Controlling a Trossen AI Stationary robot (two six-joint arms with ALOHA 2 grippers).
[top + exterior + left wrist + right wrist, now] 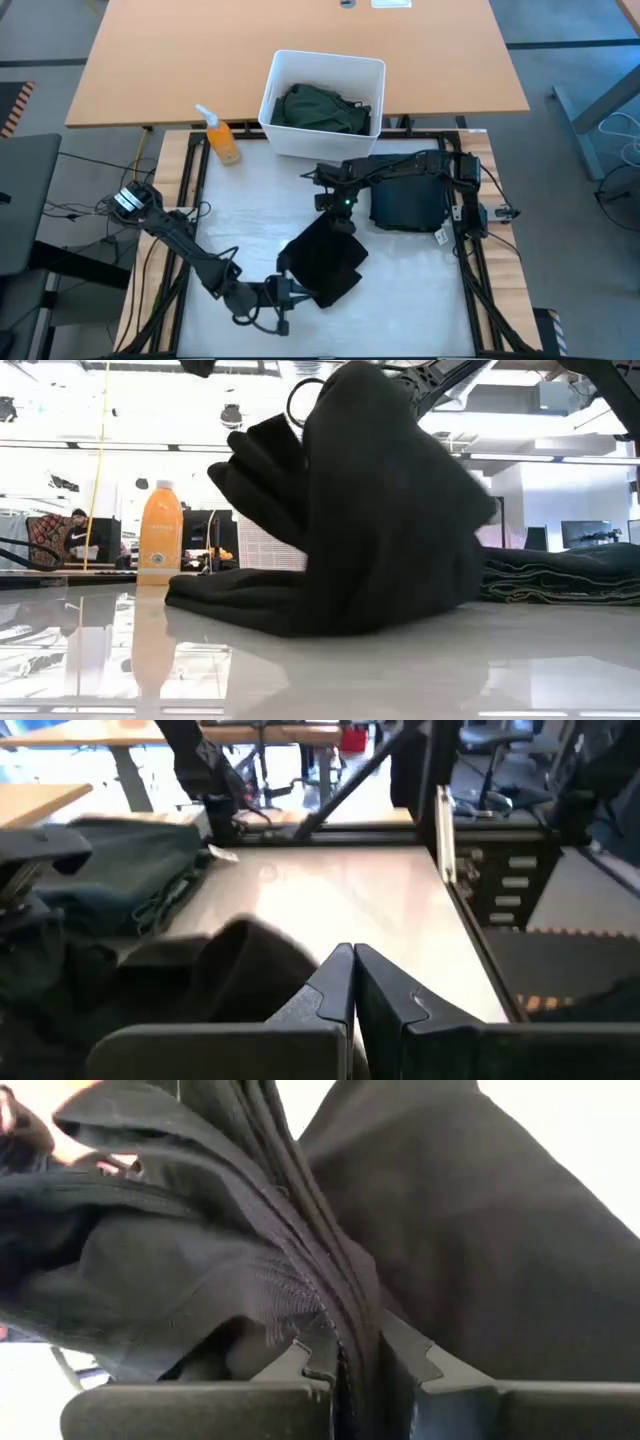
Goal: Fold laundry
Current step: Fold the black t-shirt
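white table (260, 200): right hand (355, 1365) apparently pinches black garment's (325, 262) bunched edge.

Table centre is blocked by a black garment (325, 262), part lifted under the right gripper (338, 212). Folded dark cloth (408, 203) occupies centre right of the high view. The white bin (322, 104) and orange bottle (222, 137) stand along the top edge. The left gripper (296, 293) sits at the garment's lower-left edge. Bare tabletop (250, 210) lies open at centre left, and also lower right.
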